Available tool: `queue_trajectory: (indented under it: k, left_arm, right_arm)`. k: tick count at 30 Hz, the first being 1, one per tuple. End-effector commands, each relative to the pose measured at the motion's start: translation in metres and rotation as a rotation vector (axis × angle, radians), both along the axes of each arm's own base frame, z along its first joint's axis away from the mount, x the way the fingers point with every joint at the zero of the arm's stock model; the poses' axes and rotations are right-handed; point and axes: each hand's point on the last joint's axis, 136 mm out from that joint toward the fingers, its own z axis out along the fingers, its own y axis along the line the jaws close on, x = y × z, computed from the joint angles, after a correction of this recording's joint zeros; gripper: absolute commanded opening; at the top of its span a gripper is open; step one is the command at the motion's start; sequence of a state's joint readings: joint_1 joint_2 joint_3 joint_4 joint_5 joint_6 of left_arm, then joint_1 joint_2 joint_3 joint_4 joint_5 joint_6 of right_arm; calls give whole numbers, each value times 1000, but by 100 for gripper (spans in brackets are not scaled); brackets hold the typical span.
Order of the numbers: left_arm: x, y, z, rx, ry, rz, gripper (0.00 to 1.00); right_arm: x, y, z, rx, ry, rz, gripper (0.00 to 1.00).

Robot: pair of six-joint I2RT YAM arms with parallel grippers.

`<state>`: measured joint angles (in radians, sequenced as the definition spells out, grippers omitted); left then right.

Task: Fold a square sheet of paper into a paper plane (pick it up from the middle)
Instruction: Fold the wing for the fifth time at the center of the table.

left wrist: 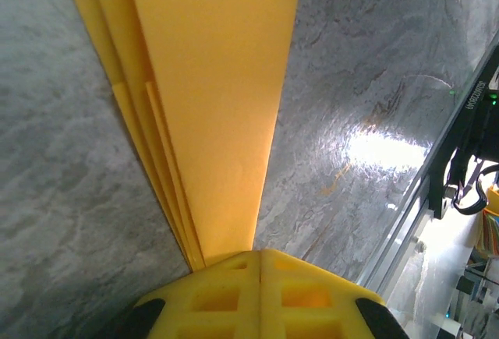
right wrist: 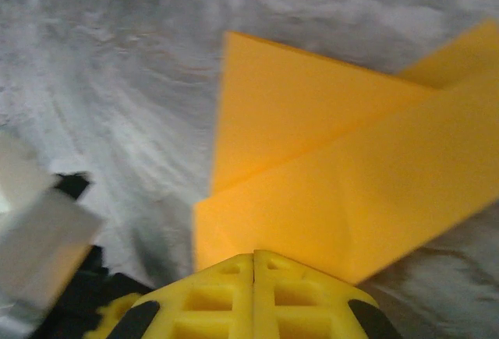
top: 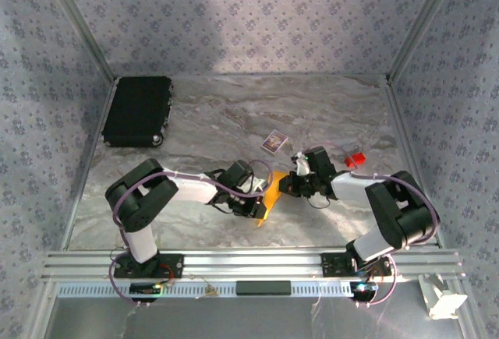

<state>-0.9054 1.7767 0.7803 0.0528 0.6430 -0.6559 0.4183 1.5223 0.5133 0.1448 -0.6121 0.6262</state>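
**ITEM: PART-FOLDED SHEET, GRIPPED AT BOTH ENDS (FOLDING STAGE)**

- **Object:** square sheet of paper (top: 270, 197), orange-yellow, folded into a narrow layered strip. It sits mid-table between my two arms.
- **Left gripper** (left wrist: 260, 255): my jaws are closed on one end of the sheet. Its stacked long edges run straight away from my fingertips.
- **Right gripper** (right wrist: 255, 257): my jaws are closed on the other end, where angled flaps meet. This view is blurred, so I cannot count the flaps.
- **Step in hand, by my judgement:** a late fold, with the body creased and the wings not yet spread.
- **Next move calls for:** one grip as a steady anchor while the other turns a layer down along the centre crease, edges aligned and no tearing pull.
- **Nearby:** small patterned card (top: 273, 143), red block (top: 356, 158) and black case (top: 138, 111), all apart from the paper.
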Motion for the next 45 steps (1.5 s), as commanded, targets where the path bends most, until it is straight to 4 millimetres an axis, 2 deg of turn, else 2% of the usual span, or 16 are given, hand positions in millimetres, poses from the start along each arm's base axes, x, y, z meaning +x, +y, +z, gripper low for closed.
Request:
queue_trajectory:
  k: [1, 7, 15, 22, 31, 38, 45]
  left_arm:
    - [4, 17, -19, 113, 21, 45, 0]
    - [13, 5, 6, 68, 0, 46, 0]
    - [41, -31, 50, -16, -54, 41, 4]
    - [49, -44, 35, -10, -30, 51, 3]
    - [38, -38, 6, 68, -11, 25, 3]
    - [15, -8, -24, 219, -17, -26, 2]
    - [1, 9, -22, 215, -16, -32, 4]
  right_arm:
    - [4, -8, -13, -55, 1, -12, 5]
    - [1, -15, -27, -94, 32, -37, 3]
    - [-1, -19, -29, -111, 34, -49, 2]
    - [-3, -22, -31, -111, 36, -62, 2]
    - [-3, -27, -34, -117, 37, -81, 2]
    - [-4, -32, -38, -135, 48, -95, 2]
    - [-3, -33, -40, -140, 56, -99, 2]
